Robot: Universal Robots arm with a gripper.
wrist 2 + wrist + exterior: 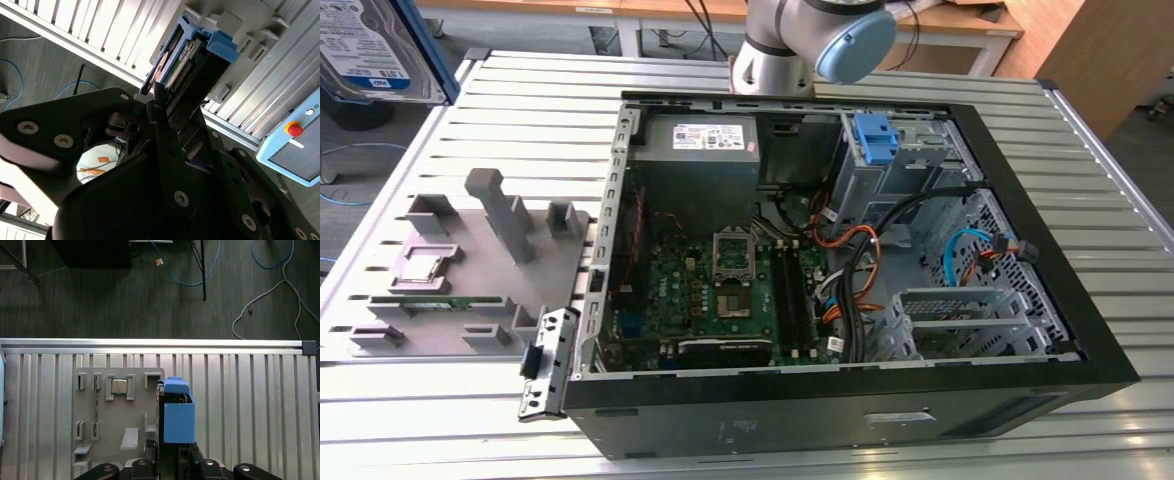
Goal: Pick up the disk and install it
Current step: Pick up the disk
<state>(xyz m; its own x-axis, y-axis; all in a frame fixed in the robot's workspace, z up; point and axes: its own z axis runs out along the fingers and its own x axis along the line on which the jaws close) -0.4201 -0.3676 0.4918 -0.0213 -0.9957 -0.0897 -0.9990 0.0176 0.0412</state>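
End effector (159, 100) clamps the disk (186, 55) — label (360, 45) white-and-blue, print illegible.

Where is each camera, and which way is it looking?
Exterior view: off the arm, up high, looking down into the open computer case; the arm's blue-capped joint shows.
First wrist view: on the arm, looking straight down at the grey parts tray; the hand shows, holding the disk.
Second wrist view: on the arm, looking along the hand at the disk's edge.
Both wrist views share the hand and disk.
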